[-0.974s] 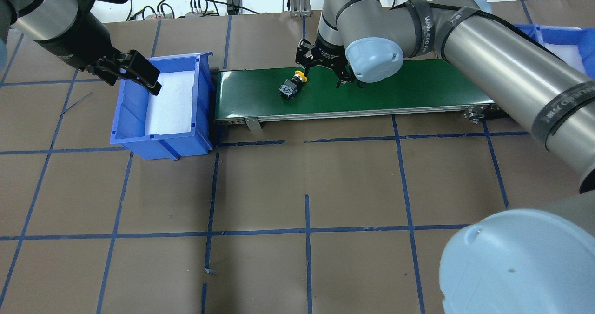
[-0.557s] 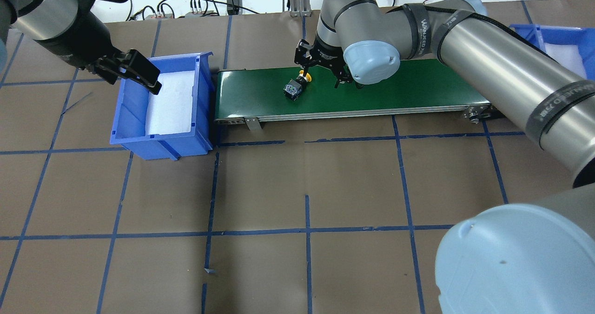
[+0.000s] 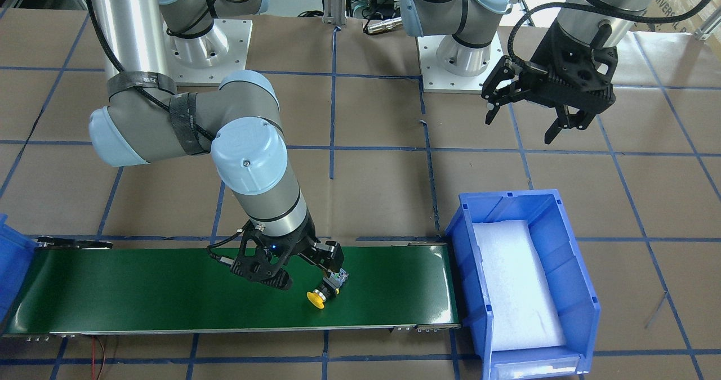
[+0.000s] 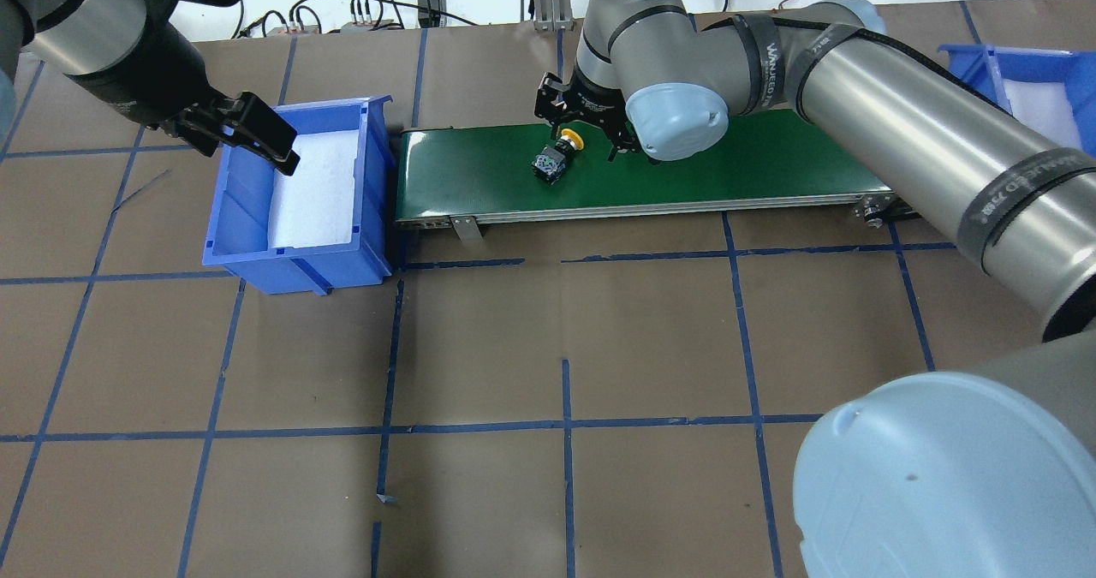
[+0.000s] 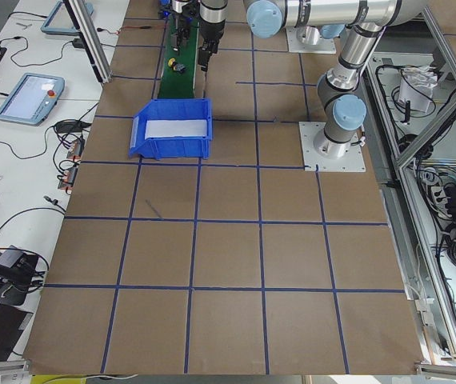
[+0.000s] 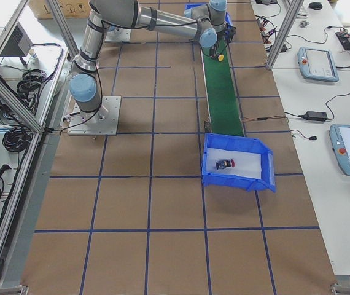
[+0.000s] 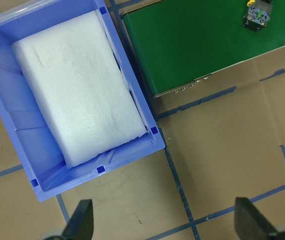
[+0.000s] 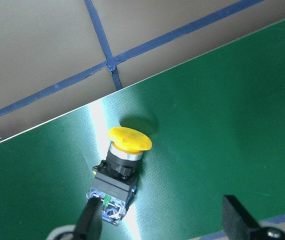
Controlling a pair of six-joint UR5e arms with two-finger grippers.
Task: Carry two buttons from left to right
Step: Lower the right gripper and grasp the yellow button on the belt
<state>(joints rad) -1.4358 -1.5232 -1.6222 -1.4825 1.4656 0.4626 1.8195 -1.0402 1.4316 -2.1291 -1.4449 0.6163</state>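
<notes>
well, the brown paper-covered desk, crossed by blue tape lines, carries a green conveyor belt that runs between two blue bins. the left bin sits against the belt's left end and holds a white foam pad. the right bin stands at the belt's other end, also lined with white foam.

the right arm reaches across to the left half of the belt, with its tool low over the green surface. its jaws are spread wide. one finger is right at the blocky body of the yellow button, and whether it touches i cannot tell. the other finger is well apart from the button.

the left arm holds its tool in the air on the robot's side of the left bin, fingers wide apart and gripping nothing.

the yellow button lies on its side on the belt, its cap pointing toward the belt's far edge, away from the robot. the red-capped button, small in the right side view, lies on the foam inside the right bin.
</notes>
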